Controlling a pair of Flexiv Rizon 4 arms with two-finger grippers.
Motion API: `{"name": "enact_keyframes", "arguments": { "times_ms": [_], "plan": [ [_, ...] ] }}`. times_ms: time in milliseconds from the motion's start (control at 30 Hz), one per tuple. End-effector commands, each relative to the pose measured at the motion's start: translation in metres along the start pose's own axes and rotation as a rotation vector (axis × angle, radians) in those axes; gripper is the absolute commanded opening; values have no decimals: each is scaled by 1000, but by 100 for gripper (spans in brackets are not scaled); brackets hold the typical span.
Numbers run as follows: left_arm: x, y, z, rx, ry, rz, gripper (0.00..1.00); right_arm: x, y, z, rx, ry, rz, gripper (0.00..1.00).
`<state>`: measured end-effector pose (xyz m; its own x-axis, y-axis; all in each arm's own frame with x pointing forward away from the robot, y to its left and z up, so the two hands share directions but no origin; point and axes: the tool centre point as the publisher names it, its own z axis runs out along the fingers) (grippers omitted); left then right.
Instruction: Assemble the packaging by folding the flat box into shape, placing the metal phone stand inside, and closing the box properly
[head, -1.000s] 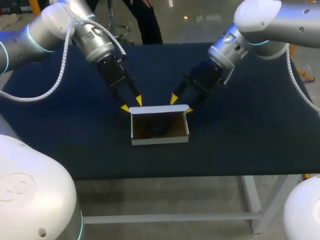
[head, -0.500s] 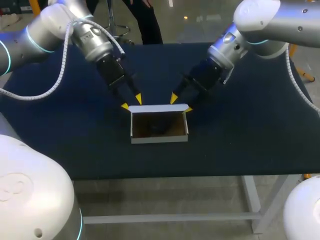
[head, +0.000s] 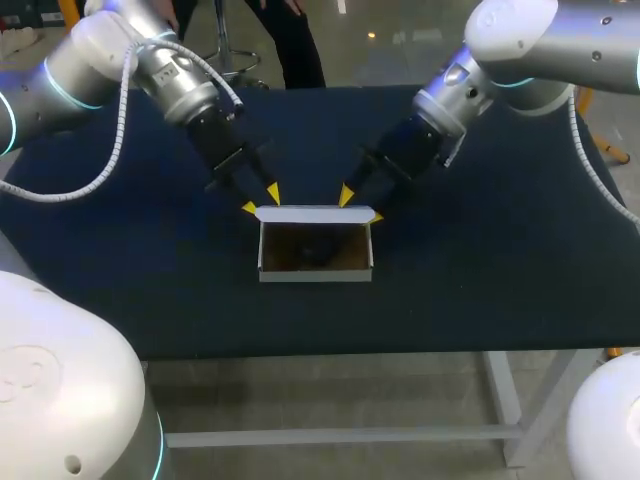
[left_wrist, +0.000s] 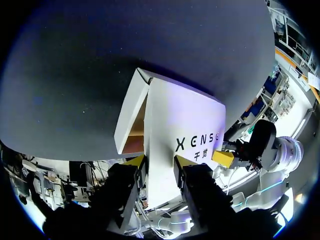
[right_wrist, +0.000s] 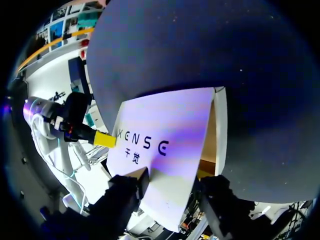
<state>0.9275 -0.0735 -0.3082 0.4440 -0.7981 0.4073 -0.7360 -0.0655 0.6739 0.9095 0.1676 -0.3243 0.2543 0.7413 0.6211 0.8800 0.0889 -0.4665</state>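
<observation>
White printed cardboard lid flap (left_wrist: 185, 115) was met at its corners by part-open left gripper (left_wrist: 159, 161), right gripper (right_wrist: 172, 176); tearing was feared if pulled unevenly.

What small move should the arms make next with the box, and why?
Probably swing the lid forward and down over the box. The box is open on top. The lid stands up along its far edge, with the left gripper and the right gripper at the lid's two far corners, placed to tip it shut together.
</observation>
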Motion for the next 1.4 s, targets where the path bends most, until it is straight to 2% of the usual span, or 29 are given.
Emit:
{"name": "enact_keyframes", "arguments": {
  "times_ms": [33,500,1000,1400],
  "plan": [
    [2,0,2,1,8,-2,40,4,5,2,16,-2,0,56],
    [2,-2,5,5,24,-16,40,2,8,4,24,1,3,58],
    [-2,6,15,53,64,-36,40,0,7,6,33,4,1,56],
    [-4,9,19,57,81,-33,40,-3,7,8,39,5,0,57]
  ]
}}
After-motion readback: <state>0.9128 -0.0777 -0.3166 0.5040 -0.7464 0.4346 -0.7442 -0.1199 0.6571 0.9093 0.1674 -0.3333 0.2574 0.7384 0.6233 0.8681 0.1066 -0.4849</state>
